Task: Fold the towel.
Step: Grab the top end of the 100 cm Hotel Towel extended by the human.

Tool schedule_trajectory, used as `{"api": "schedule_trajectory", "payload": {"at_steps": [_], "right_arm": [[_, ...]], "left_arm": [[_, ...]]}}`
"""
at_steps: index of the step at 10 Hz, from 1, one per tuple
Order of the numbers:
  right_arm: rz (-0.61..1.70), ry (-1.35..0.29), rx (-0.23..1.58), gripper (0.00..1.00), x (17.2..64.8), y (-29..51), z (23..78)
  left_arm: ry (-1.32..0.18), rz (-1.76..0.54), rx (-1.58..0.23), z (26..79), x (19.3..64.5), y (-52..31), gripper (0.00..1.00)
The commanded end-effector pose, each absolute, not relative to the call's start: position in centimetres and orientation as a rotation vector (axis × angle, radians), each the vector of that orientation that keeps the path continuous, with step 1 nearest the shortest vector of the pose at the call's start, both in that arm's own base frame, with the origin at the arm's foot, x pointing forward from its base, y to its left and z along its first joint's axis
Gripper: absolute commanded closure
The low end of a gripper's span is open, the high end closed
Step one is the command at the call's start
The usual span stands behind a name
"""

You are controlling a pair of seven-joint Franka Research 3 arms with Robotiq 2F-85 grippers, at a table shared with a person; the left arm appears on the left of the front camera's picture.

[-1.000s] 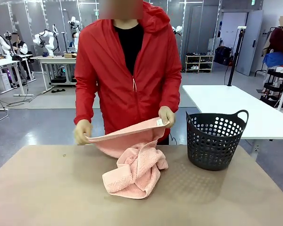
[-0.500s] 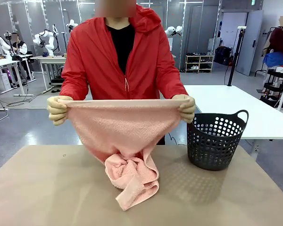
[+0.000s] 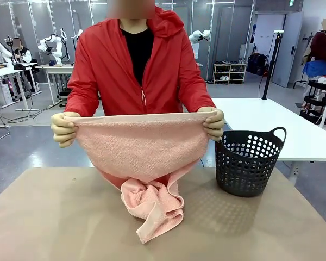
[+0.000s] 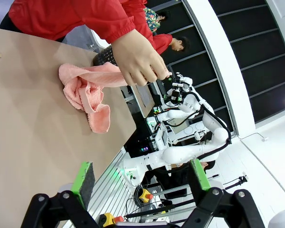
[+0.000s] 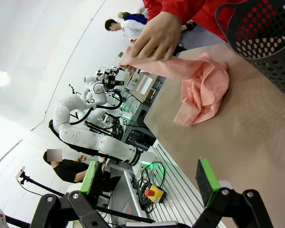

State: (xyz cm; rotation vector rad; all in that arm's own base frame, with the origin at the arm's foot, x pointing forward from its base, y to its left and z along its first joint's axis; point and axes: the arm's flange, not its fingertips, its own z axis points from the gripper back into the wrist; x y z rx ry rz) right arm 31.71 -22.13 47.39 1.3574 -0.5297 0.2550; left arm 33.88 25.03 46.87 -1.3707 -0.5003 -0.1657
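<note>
1. A person in a red jacket (image 3: pixel 136 70) stands at the far side of the table (image 3: pixel 43 217) and holds the towel (image 3: pixel 144 147) up by its top edge.
2. One hand (image 3: pixel 64 129), away from the basket (image 3: pixel 249 163), pinches an upper corner. The other hand (image 3: pixel 213 124), just above the basket's rim, pinches the opposite corner. The edge is stretched taut between them.
3. The towel's upper part hangs as a flat sheet. Its lower part lies bunched on the middle of the table, with a flap trailing toward the robot.
4. The black basket stands on the table beside the bunched towel, not touching it.
5. The left gripper (image 4: pixel 141 175) has its fingers spread wide with nothing between them, well apart from the towel.
6. The right gripper (image 5: pixel 149 178) is likewise spread wide and empty, well apart from the towel.
</note>
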Motion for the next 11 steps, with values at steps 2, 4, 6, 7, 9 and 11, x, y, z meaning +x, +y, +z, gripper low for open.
{"api": "schedule_trajectory", "payload": {"at_steps": [2,4,6,7,9,11], "right_arm": [[0.27,-0.547,1.368,0.0,31.7,-22.2,47.3],[0.27,-0.547,1.368,0.0,31.7,-22.2,47.3],[0.397,-0.594,1.258,0.0,31.6,-21.8,50.2],[0.51,-0.656,1.149,0.0,31.2,-20.8,53.1],[0.737,-0.739,0.875,0.0,30.1,-16.6,59.5],[0.951,-0.789,0.594,0.0,29.4,-10.8,65.7]], "left_arm": [[-0.5,-0.174,-1.38,46.8,33.8,25.2,0.0],[-0.5,-0.174,-1.38,46.8,33.8,25.2,0.0],[-0.564,-0.302,-1.22,50.8,33.7,23.6,0.0],[-0.625,-0.411,-1.096,55.5,33.7,22.3,0.0],[-0.764,-0.668,-0.753,65.1,33.2,18.0,0.0],[-0.824,-0.934,-0.336,71.4,32.4,11.0,0.0]]}}
